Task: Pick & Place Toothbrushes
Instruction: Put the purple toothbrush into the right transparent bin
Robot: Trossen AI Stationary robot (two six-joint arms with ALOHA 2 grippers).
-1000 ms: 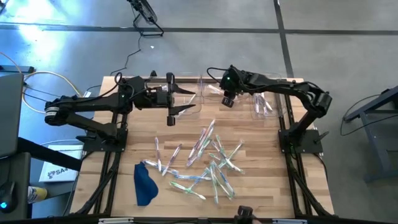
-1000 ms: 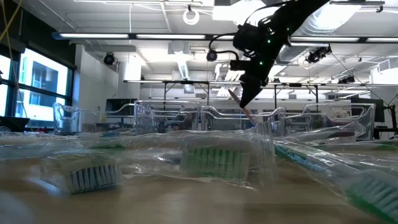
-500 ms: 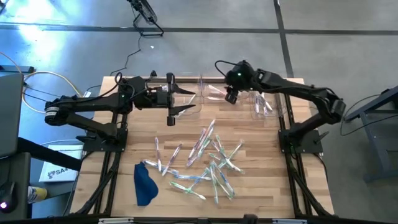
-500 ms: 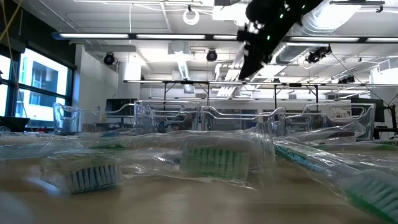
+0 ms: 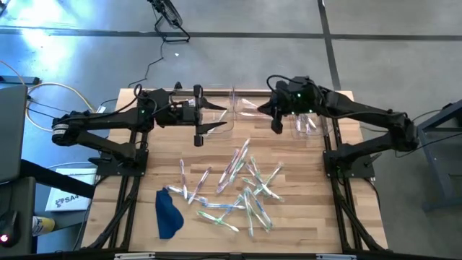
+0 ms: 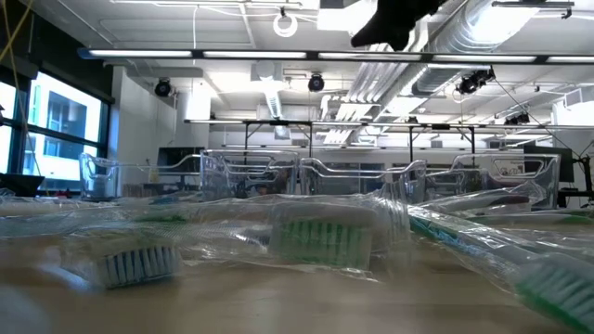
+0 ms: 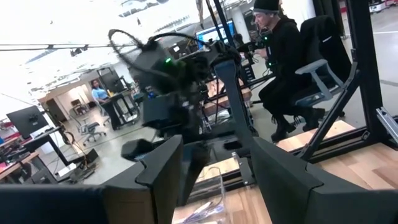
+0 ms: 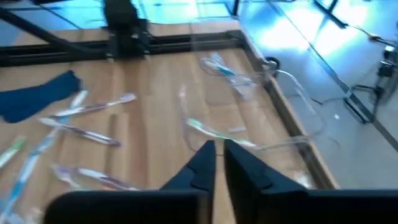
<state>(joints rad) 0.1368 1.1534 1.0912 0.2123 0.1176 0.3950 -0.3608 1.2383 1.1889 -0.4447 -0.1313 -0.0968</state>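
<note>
The right gripper [image 5: 276,124] hangs above the far part of the table [image 5: 144,224], over the middle clear bin, its jaws nearly together and holding nothing. The left gripper [image 5: 213,117] waits at the far left, above the left bin, jaws apart and empty. Most toothbrushes [image 5: 242,184] lie scattered in their glossy wrappers across the middle and near side of the table; a few lie in the right bin [image 5: 309,123]. A dark blue cloth [image 5: 168,213] lies near left.
</note>
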